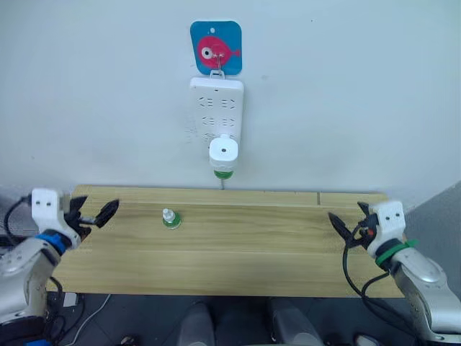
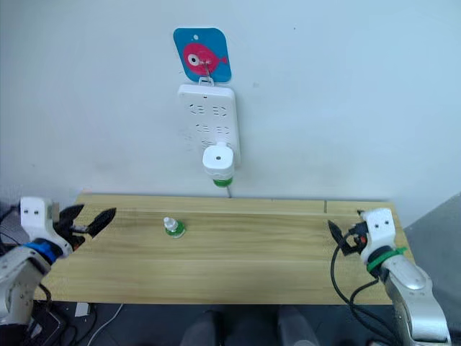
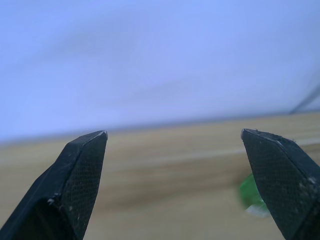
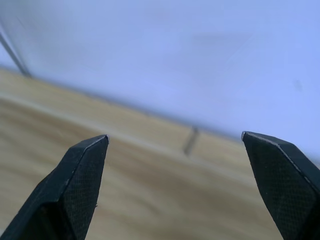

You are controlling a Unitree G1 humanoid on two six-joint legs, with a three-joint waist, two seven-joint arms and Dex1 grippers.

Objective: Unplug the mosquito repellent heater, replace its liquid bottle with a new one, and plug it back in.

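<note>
No readable text, label or number anywhere

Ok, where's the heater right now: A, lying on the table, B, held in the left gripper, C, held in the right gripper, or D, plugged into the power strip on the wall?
D: the heater sits plugged into the bottom of the power strip on the wall, above the table.

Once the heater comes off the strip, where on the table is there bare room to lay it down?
The wooden table is bare across its middle and right, from the spare bottle over to the right tool. A smaller bare patch lies between the left tool and that bottle. The heater hangs on the power strip above the far edge.
</note>
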